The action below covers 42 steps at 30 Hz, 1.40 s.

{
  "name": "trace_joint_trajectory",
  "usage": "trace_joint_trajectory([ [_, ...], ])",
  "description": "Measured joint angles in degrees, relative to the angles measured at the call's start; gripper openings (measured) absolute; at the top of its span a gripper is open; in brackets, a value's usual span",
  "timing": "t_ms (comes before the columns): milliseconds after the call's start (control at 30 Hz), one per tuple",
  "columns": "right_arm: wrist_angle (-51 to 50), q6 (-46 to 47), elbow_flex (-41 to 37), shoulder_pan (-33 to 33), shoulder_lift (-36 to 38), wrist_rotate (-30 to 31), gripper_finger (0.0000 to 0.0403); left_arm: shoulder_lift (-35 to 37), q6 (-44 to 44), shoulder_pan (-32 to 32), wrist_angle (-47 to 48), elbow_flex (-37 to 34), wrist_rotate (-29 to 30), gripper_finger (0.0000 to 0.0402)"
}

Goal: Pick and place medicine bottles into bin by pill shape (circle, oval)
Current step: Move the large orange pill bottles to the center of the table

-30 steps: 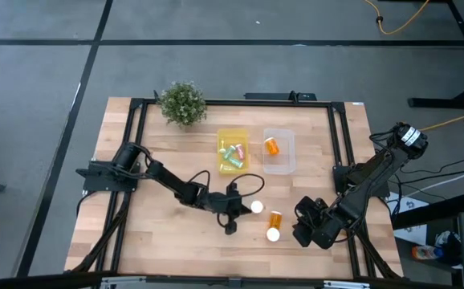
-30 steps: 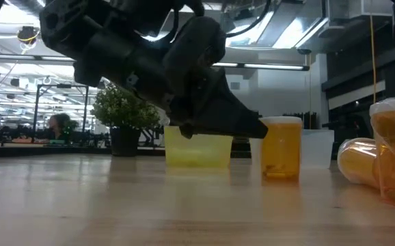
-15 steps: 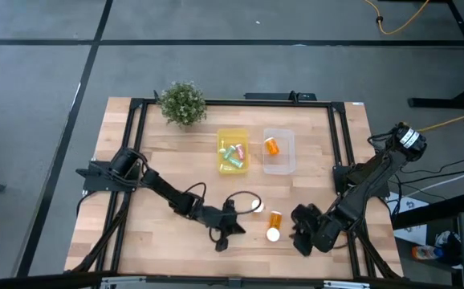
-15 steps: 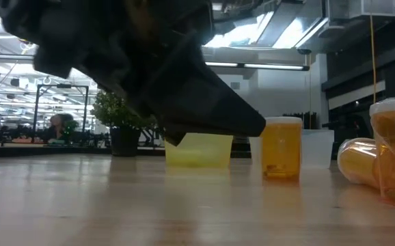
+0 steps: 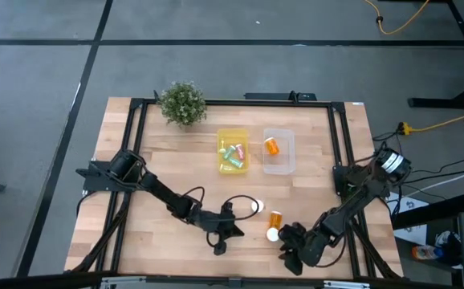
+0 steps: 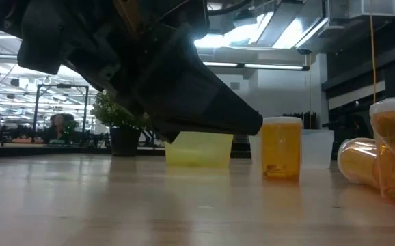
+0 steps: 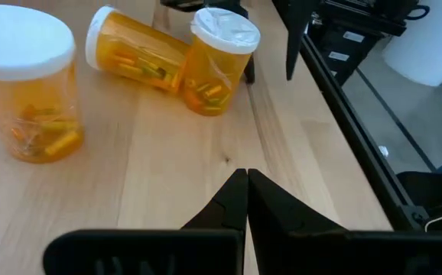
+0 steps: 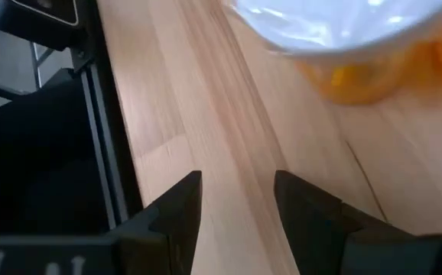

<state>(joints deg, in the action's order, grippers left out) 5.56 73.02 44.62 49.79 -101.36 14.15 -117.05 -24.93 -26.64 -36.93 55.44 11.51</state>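
Bare wooden desk [image 5: 136, 241] along the near left edge gives free passage. Three translucent orange bottles with white caps [image 5: 274, 220] crowd the gap between both grippers; black frame rails [image 5: 340, 144] flank the sides.

Count, table top:
- Translucent orange medicine bottles with round white caps, loose on the wood: 3 [image 7: 34, 84] [image 7: 137, 55] [image 7: 216, 63].
- Same kind, lying in the clear plastic bin [image 5: 279, 164]: 1 [image 5: 272, 146].
- Pastel vials in the yellow plastic bin [image 5: 233, 135]: number not resolvable.
- Bins: 2.
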Motion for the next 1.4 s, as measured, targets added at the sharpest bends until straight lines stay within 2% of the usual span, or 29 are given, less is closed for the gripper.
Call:
trace_joint_trajectory([
  [267, 1.3, -2.2, 0.0, 0.0, -1.1, 10.6, 0.0169, 0.0, 0.0, 0.5, 0.0, 0.0, 0.0, 0.0004],
  [400, 1.9, -2.9, 0.1, -0.1, -1.1, 13.2, 0.0169, 0.0, 0.0, 0.5, 0.0, 0.0, 0.1, 0.0004],
  [633, 1.9, -2.8, 0.1, -0.7, -1.1, 21.5, 0.0169, 0.0, 0.0, 0.5, 0.0, 0.0, 0.1, 0.0004],
  [967, 1.7, -2.9, 0.1, -5.8, -1.1, 22.4, 0.0169, 0.0, 0.1, 0.5, 0.1, 0.0, 0.0, 0.0004],
  [1400, -4.8, -3.1, 0.1, -9.6, -1.1, 22.4, 0.0169, 0.0, 0.1, 0.5, 0.5, 0.0, 0.0, 0.0004],
])
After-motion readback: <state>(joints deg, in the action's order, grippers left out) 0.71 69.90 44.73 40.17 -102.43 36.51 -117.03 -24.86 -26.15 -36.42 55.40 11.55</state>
